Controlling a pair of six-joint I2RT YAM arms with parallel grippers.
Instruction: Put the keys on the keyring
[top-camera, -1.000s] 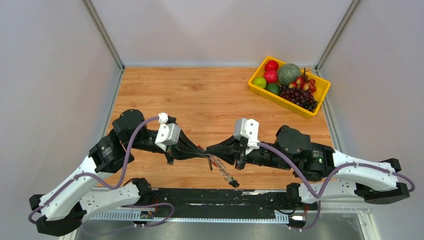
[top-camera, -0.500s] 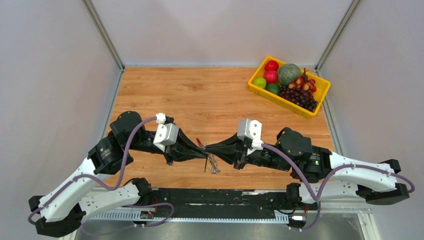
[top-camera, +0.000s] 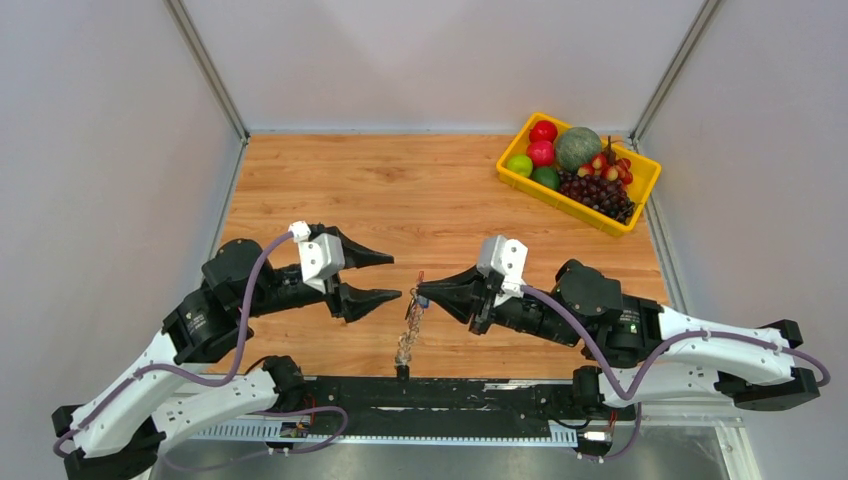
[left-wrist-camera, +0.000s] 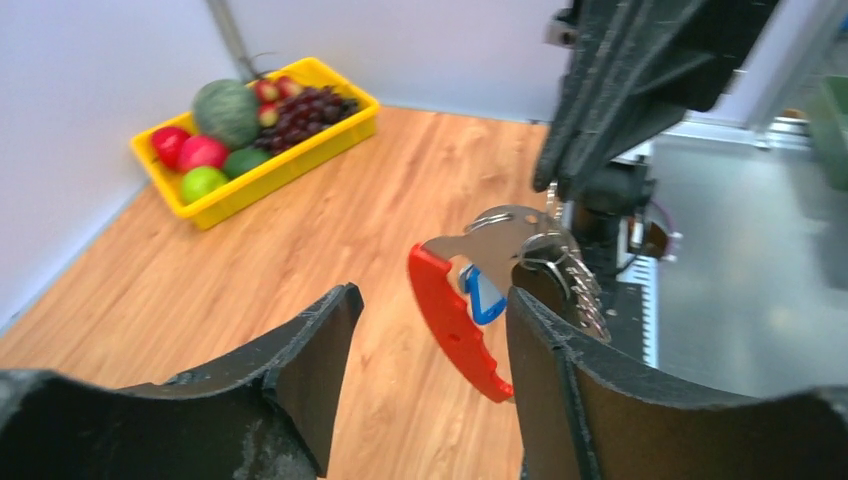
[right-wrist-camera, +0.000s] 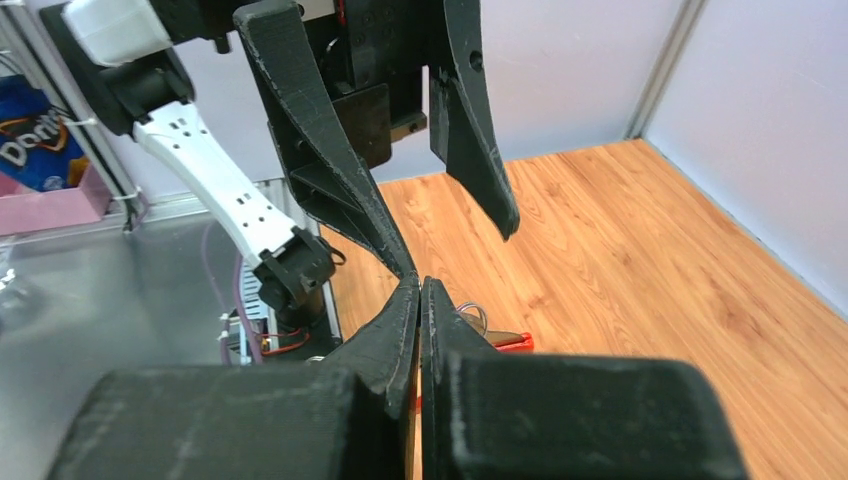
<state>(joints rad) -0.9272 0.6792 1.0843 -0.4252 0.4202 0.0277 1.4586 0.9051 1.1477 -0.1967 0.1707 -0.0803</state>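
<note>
Above the near edge of the table (top-camera: 400, 190), I have my right gripper (top-camera: 420, 296) pinched tight on the top of the keyring (left-wrist-camera: 455, 325). It hangs in the air with the keys (left-wrist-camera: 575, 285) bunched and dangling below. My left gripper (top-camera: 390, 277) is spread wide, holding nothing, level with the ring and just beside it. Through the left wrist camera, the red curve sits between my left fingers (left-wrist-camera: 310, 360), closer to the right-hand one; contact I can't tell.

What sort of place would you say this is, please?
Probably a robotics lab test cell: a wooden tabletop boxed in by plain white panels, a left arm and right arm mounted at its edge, and a yellow tray of fruit.
</note>
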